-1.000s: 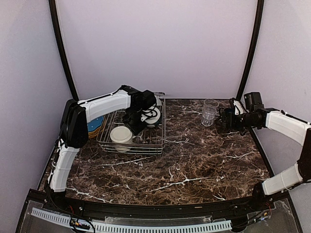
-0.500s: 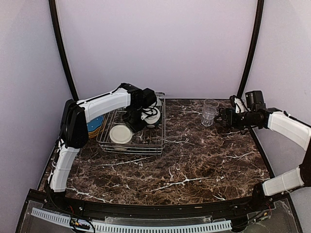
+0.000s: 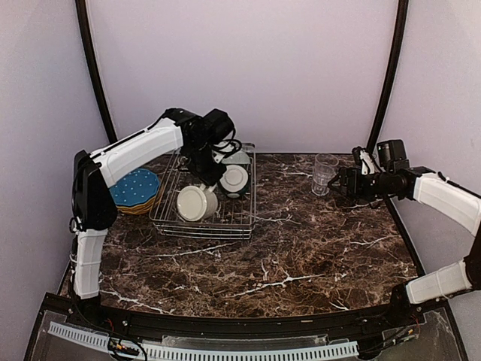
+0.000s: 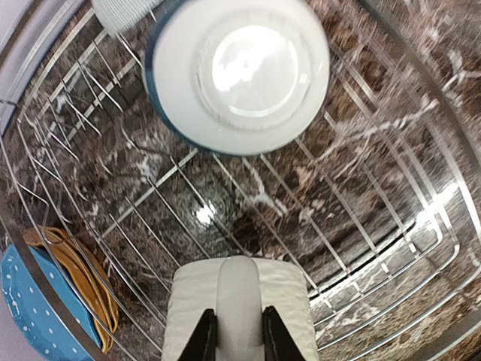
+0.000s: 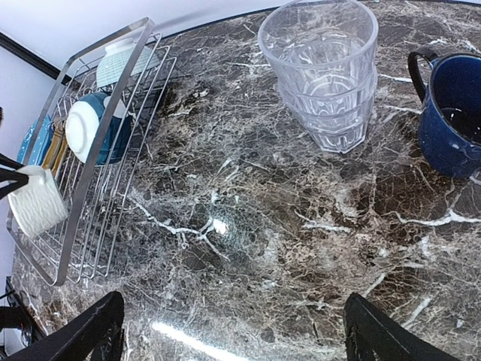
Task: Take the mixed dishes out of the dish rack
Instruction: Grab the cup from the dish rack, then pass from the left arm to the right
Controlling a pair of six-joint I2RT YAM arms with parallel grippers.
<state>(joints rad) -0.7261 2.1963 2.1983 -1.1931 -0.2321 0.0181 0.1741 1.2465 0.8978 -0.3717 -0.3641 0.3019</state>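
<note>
One cream mug (image 3: 195, 204) hangs tilted over the dish rack (image 3: 233, 219), handle pinched in the left gripper (image 4: 239, 331), so lift it clear of the wires first, right gripper (image 5: 233, 320) spread wide

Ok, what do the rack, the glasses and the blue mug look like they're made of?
Dish rack: shiny silver metal wire, going by its thin bright bars. Glasses: clear, glass or plastic; the tabletop shows through. Mug: probably glazed ceramic, glossy dark blue.

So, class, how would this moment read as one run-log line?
left claw: shut on cream mug, over dish rack | right claw: open, near stacked glasses
</note>
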